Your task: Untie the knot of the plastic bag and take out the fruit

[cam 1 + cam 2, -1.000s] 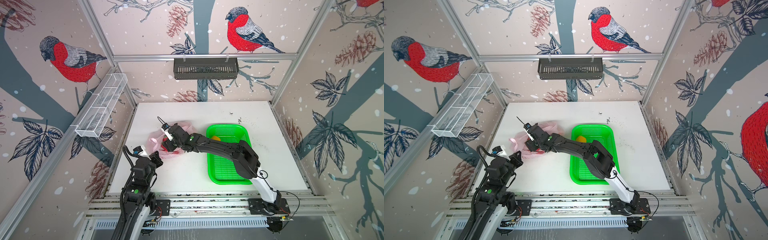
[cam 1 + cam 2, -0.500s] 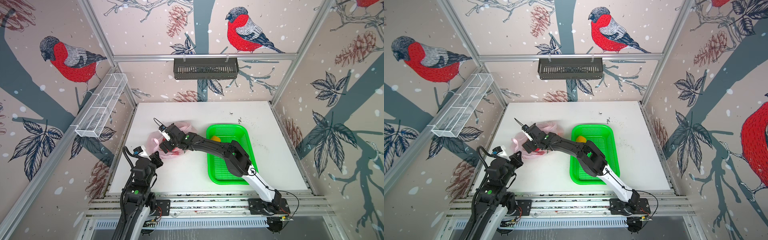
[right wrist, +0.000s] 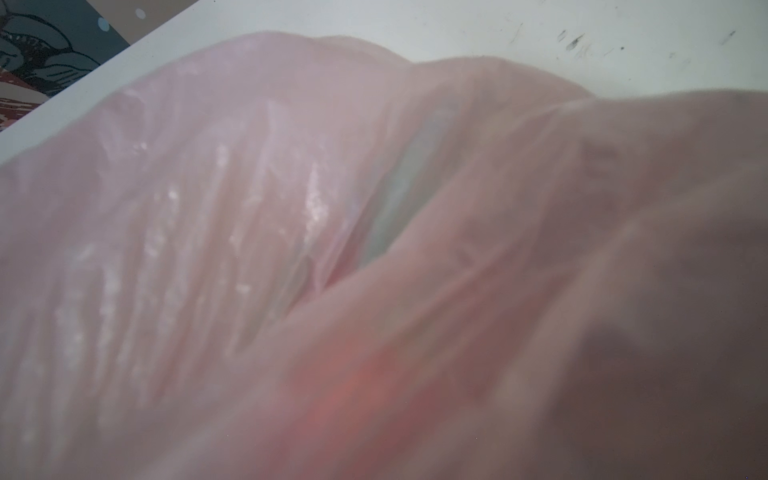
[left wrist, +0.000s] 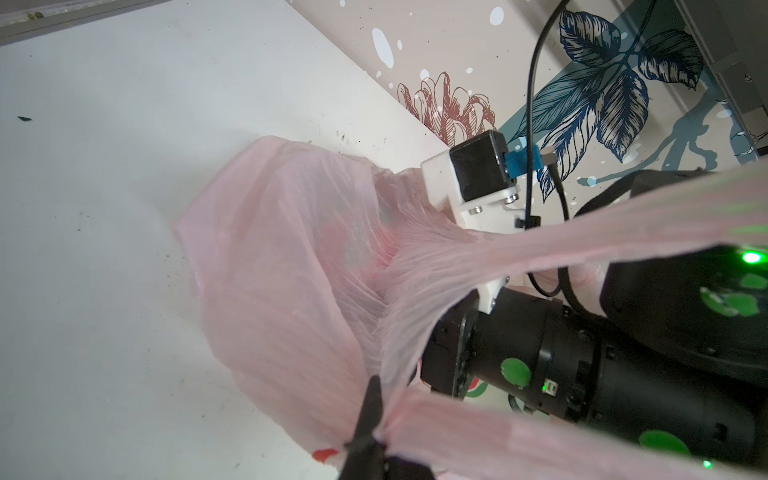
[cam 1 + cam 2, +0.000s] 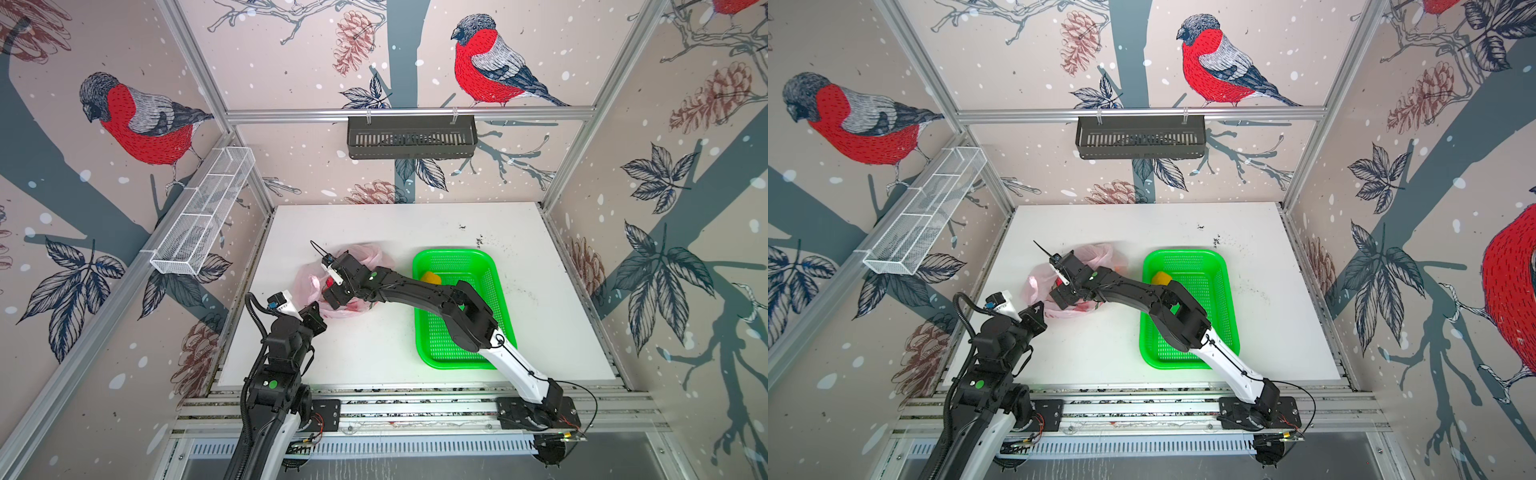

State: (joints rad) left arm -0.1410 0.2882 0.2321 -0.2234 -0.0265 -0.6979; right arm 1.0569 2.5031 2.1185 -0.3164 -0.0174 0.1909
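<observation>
Broadly, your white tabletop [image 5: 374, 353] carries two things: the green basket [image 5: 455, 252] on the right and, near it toward the left, the plastic bag [image 5: 368, 253] [image 5: 1098, 251], crumpled and pale pink. Your right arm [image 5: 415, 291] stretches across the basket and ends in the bag's folds. The right jaws are buried in plastic (the right wrist view is filled by the bag [image 3: 208, 208]), so you cannot tell how wide they stand or whether they hold anything. Your left arm [image 5: 286, 332] sits at the bag's near-left edge, and the left jaws are pinched fully closed on a stretched strip of the bag [image 4: 291, 249]. One yellow fruit [image 5: 431, 277] lies at the basket's far end, partly hidden by the right arm. Red patches show through the bag; whether they are fruit or print, you cannot say.
</observation>
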